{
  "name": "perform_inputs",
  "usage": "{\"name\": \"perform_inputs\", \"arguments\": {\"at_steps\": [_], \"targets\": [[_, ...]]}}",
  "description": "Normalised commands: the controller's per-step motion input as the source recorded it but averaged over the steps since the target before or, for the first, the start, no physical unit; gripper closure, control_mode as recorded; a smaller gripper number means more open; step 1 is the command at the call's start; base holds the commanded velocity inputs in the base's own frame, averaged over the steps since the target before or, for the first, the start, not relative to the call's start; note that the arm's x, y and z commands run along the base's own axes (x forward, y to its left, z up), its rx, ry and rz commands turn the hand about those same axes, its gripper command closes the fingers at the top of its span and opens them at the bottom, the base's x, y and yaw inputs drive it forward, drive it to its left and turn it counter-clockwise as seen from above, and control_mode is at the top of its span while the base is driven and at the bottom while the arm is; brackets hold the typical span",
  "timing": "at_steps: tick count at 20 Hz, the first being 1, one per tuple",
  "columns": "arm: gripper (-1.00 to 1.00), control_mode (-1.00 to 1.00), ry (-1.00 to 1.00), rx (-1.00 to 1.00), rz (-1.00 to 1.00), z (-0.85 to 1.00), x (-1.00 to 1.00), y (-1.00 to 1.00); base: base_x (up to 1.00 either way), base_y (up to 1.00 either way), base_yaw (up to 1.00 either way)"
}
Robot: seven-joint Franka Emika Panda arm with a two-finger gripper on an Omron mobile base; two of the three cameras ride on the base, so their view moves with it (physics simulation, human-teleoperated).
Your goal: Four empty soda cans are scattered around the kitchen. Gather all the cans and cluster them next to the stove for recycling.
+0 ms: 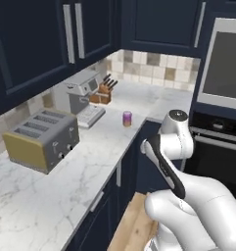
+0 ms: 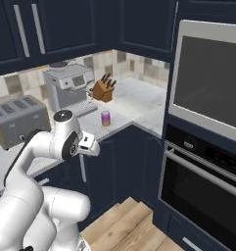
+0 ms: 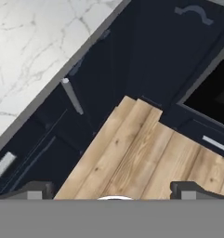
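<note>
Open jaws over wood floor (image 3: 132, 153); purple can (image 1: 127, 118) apparently upright.

You're in a home kitchen: navy cabinets (image 1: 36, 39), a marble counter (image 1: 36, 196) carrying a toaster (image 1: 41, 139) and coffee machine (image 1: 80, 93), a wall oven (image 2: 207, 78), wood floor (image 3: 146, 158).

One can (image 1: 127, 118) stands on the counter (image 1: 36, 196), purple-pink. There is one toaster (image 1: 41, 139) with four slots, one coffee machine (image 1: 82, 93) and one knife block (image 1: 104, 93). One wall oven (image 2: 207, 137) sits in the cabinets. The arm (image 1: 173, 147) carries one claw (image 3: 112, 189) with two fingertips (image 3: 32, 190).
</note>
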Motion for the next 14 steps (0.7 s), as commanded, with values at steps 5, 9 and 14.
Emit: {"name": "perform_inputs", "arguments": {"at_steps": [5,9,14], "targets": [[-1.0,1.0,0.0,0.0,0.0,0.0,0.0,0.0,0.69,0.05,0.2],[-1.0,1.0,0.0,0.0,0.0,0.0,0.0,0.0,0.55,-0.13,0.23],[-1.0,1.0,0.0,0.0,0.0,0.0,0.0,0.0,0.34,-0.25,0.18]]}}
